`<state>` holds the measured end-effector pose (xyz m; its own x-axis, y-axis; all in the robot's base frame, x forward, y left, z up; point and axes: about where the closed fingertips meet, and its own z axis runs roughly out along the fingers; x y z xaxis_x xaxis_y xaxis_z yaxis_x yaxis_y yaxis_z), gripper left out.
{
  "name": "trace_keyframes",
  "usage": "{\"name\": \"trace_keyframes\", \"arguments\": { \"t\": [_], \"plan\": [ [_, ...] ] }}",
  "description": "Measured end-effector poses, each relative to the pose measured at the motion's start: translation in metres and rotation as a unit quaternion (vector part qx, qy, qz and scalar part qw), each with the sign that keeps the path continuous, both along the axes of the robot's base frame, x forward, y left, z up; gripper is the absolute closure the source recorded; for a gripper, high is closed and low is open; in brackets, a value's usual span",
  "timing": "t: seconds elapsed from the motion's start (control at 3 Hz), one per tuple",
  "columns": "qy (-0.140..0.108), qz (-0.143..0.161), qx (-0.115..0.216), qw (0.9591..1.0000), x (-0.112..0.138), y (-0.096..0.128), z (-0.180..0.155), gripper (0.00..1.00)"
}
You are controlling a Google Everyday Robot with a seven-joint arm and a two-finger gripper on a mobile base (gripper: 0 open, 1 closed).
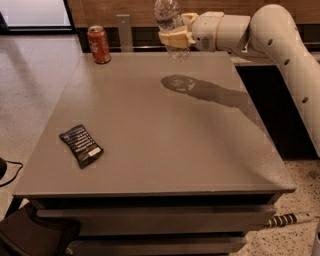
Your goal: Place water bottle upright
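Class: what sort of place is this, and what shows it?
Probably an office break area: a plain grey table on speckled stone floor, a wood-panelled wall, a red soda can. The gripper, above the table's far edge, holds a clear ribbed plastic water bottle.
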<state>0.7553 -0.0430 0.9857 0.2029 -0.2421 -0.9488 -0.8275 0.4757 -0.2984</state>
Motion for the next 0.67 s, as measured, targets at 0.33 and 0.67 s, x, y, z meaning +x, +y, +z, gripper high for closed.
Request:
{"name": "trace_keyframes", "arguments": {
  "t": [0.33,0.67],
  "plan": [
    [0.024,0.003,0.001,0.9997,-0.010,0.013,-0.009,1.00],
    [0.038,0.012,0.002,0.9992,-0.012,0.027,-0.014,1.00]
  ]
}}
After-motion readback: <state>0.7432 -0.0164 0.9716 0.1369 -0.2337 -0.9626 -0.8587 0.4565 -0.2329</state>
